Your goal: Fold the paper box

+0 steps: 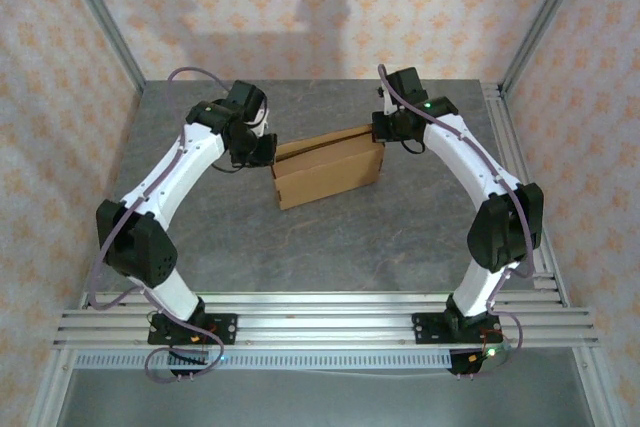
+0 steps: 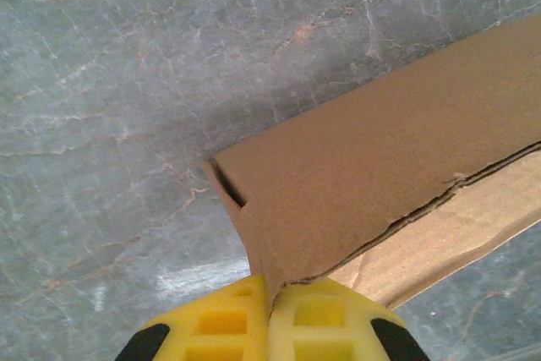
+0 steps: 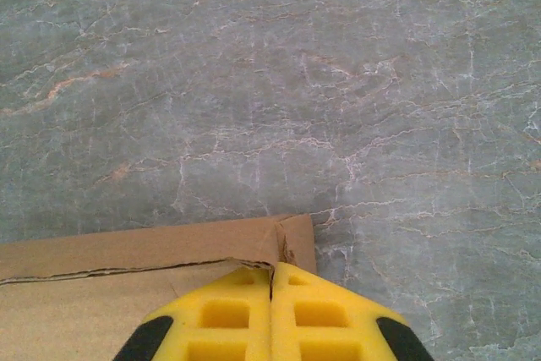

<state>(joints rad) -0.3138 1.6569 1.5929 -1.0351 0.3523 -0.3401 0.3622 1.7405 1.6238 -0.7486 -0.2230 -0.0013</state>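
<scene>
The one real obstacle mid-table is the paper box (image 1: 328, 175), standing on a long edge. The left gripper (image 1: 268, 153) is pinched on its left end and the right gripper (image 1: 380, 133) on its far right corner, so you can't get in at either end. The grey table (image 1: 320, 247) in front of the box, between the two arms, is wide open. There's also a bare strip behind it up to the back wall (image 1: 320, 7). Aluminium rails (image 1: 320, 309) run along the near edge and the right side.

I worked in a lab robot cell.
I was bolted to aluminium rails (image 1: 320, 319) at the near edge of the grey table (image 1: 330, 247); patterned panels (image 1: 300, 7) and metal posts (image 1: 102, 15) enclosed that table.
</scene>
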